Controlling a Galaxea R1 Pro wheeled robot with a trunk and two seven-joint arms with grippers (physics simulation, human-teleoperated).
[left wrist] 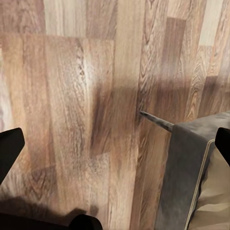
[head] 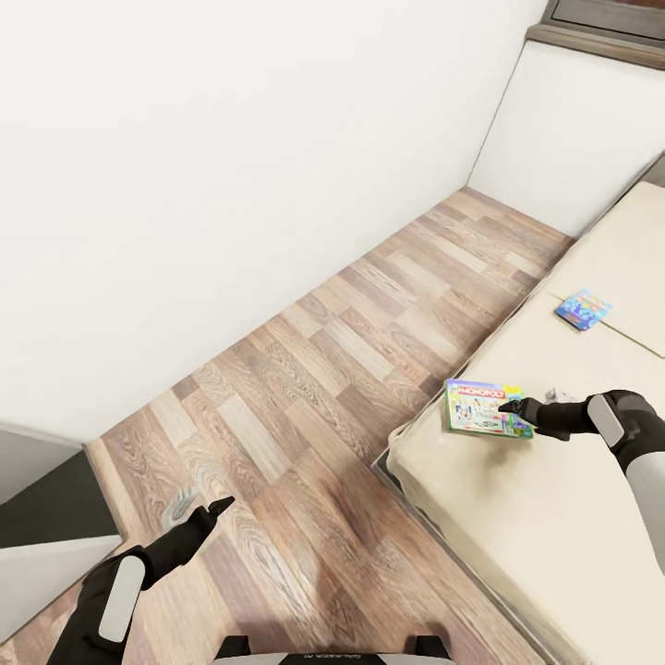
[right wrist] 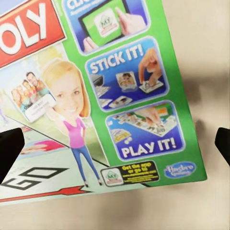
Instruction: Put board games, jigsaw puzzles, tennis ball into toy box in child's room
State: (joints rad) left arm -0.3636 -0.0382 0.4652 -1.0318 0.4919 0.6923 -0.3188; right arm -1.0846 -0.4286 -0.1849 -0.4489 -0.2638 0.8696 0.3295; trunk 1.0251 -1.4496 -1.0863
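On the beige bed [head: 573, 517], near its floor-side edge, the green-edged board game [head: 487, 407] is lying flat, its lid showing a red "MONOPOLY" banner. Up close in the right wrist view the box [right wrist: 110, 96] is showing a cartoon blonde woman in a pink top, green panels reading "STICK IT!" and "PLAY IT!", a "GO" corner with a red arrow, and a small Hasbro logo. The right gripper [head: 507, 406] is hovering just above the box's edge, its black fingertips [right wrist: 9, 148] standing wide apart one over the lid and the other past it over the bed. Farther along the mattress the smaller blue patterned game [head: 583, 308] is resting flat. The left gripper [head: 220, 506] is hanging over the wood-plank floor [head: 351, 369], its fingertips [left wrist: 9, 143] spread apart with nothing between them.
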